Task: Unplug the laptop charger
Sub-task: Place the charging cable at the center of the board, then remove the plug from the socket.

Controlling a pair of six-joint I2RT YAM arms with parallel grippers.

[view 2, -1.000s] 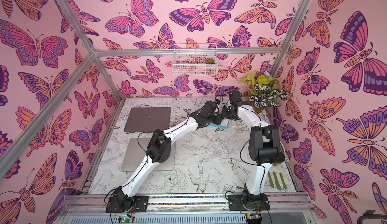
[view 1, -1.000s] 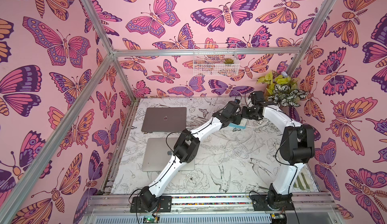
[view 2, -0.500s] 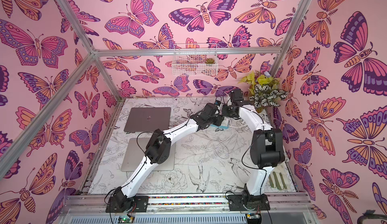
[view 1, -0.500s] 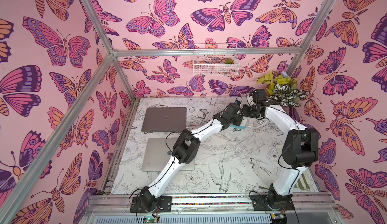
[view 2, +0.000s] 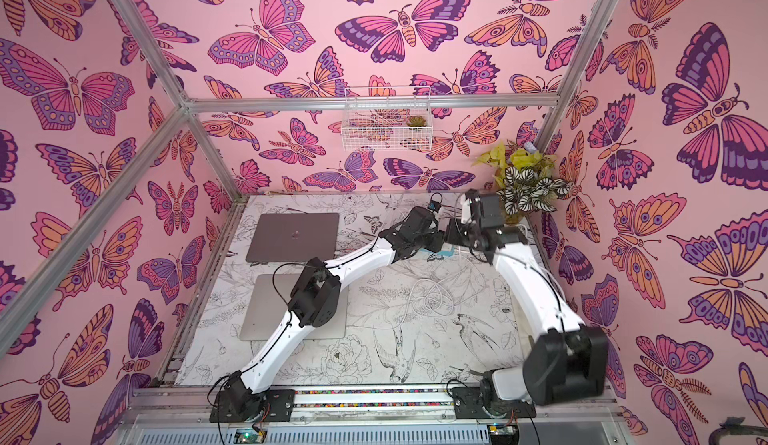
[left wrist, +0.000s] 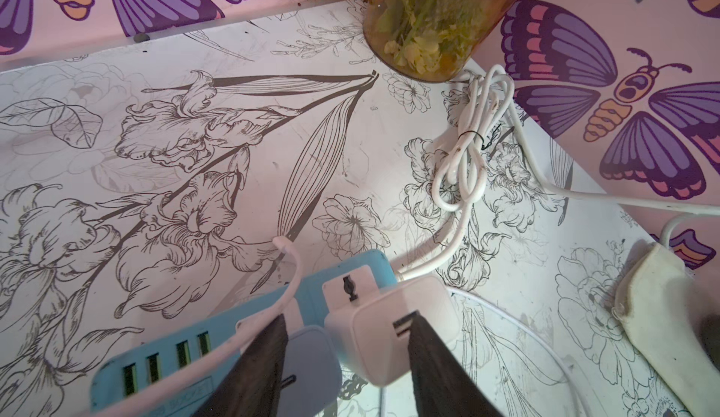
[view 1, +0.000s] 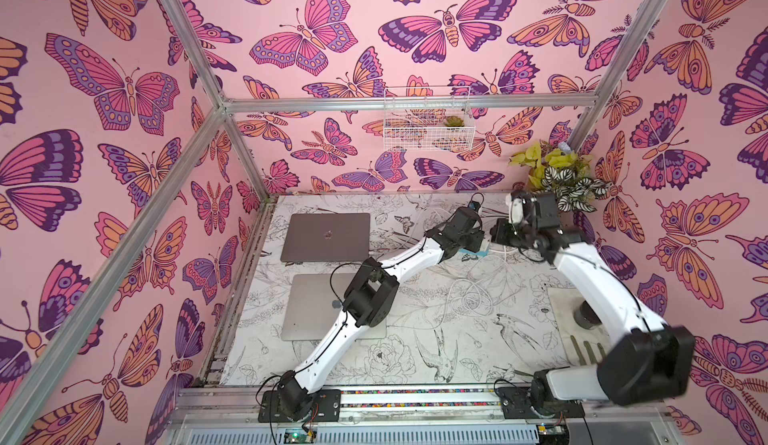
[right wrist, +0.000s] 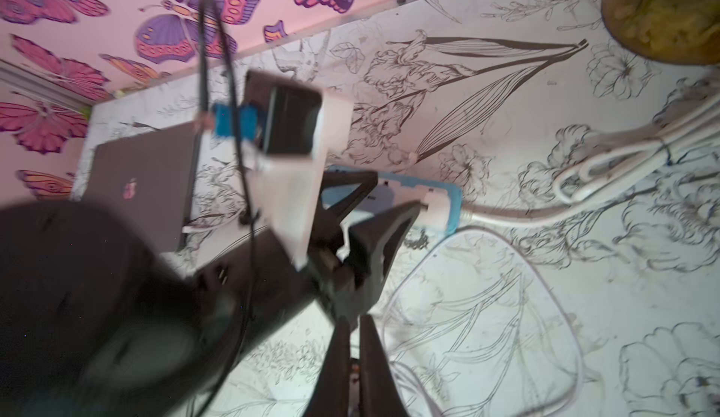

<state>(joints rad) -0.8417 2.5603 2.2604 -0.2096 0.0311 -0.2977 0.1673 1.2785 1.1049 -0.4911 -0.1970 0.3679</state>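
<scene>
left gripper [left wrist: 346, 315] astride charger [left wrist: 370, 341] at end of power strip [left wrist: 187, 337]; grasp uncertain | right gripper [right wrist: 354, 321] clenched near power strip (seemingly empty) | risk: unbraced power strip lifts with charger

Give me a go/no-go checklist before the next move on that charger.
1. Charger seated in the blue power strip: ok, it looks plugged in.
2. Left gripper placed either side of the charger: cannot tell; one of its fingers crosses the charger's face.
3. Right gripper bracing the strip: not ok; it is shut and off the strip.
4. Thin white cable clear of the left gripper: not ok; it runs right beside one finger.
</scene>
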